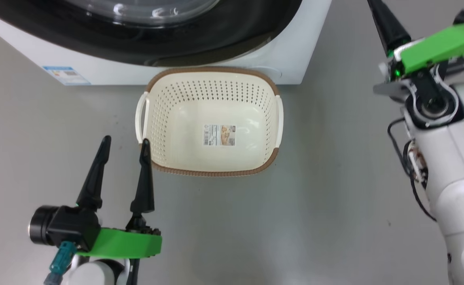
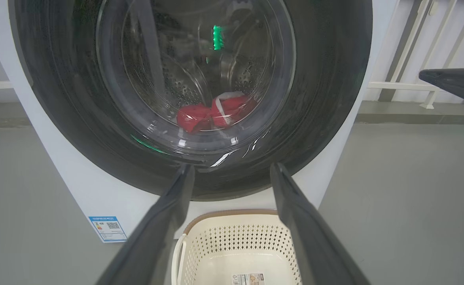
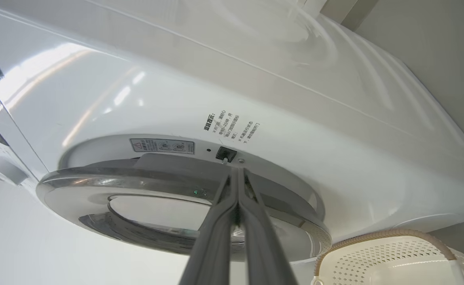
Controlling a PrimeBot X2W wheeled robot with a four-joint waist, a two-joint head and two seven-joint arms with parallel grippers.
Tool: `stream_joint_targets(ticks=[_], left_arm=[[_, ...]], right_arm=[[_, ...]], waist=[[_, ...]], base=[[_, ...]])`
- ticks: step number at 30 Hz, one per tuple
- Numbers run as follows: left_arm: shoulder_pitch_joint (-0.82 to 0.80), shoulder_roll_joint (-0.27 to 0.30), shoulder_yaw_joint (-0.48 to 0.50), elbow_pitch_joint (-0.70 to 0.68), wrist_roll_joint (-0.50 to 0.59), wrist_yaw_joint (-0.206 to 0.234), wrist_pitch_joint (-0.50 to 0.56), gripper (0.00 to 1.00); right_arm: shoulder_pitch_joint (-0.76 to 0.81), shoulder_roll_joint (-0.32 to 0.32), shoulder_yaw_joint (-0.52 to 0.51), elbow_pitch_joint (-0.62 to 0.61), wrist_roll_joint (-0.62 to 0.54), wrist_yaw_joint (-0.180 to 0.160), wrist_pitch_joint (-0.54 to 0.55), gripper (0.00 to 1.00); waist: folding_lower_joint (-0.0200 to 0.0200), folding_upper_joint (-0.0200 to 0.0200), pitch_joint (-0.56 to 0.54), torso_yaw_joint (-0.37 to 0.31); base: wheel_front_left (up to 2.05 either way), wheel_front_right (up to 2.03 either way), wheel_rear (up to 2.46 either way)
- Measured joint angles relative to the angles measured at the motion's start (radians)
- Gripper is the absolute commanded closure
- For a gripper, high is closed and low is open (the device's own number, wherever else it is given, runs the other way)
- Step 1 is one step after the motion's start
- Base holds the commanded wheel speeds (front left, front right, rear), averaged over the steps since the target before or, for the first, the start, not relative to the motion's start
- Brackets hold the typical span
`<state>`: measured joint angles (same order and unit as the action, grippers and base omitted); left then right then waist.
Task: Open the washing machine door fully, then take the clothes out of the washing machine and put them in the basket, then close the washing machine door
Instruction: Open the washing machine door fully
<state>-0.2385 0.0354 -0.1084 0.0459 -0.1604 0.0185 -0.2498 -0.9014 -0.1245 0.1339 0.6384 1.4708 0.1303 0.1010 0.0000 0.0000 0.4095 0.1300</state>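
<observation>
Standing wide open above the floor, the left claw has one fingertip just beside the near left corner of the basket. The basket sits against the foot of the washing machine. The right claw, pinched shut on nothing, points at the edge of the door by the latch. Red clothes lie behind the glass, in the drum.
</observation>
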Motion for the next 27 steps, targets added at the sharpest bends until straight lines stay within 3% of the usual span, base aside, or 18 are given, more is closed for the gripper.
stream_joint_targets(ticks=[13,27], left_arm=[[-0.055,-0.001,-0.029,-0.005,-0.010,0.003,-0.001,0.00],[-0.081,-0.002,-0.057,-0.001,-0.027,0.003,-0.004,0.00]], right_arm=[[-0.215,-0.020,-0.002,0.070,0.127,0.000,0.259,1.00],[-0.362,-0.034,0.000,0.128,0.165,0.000,0.404,1.00]], waist=[[0.0000,0.0000,0.092,0.041],[0.0000,0.0000,0.164,0.077]], base=[[0.00,0.00,0.00],[0.00,0.00,0.00]])
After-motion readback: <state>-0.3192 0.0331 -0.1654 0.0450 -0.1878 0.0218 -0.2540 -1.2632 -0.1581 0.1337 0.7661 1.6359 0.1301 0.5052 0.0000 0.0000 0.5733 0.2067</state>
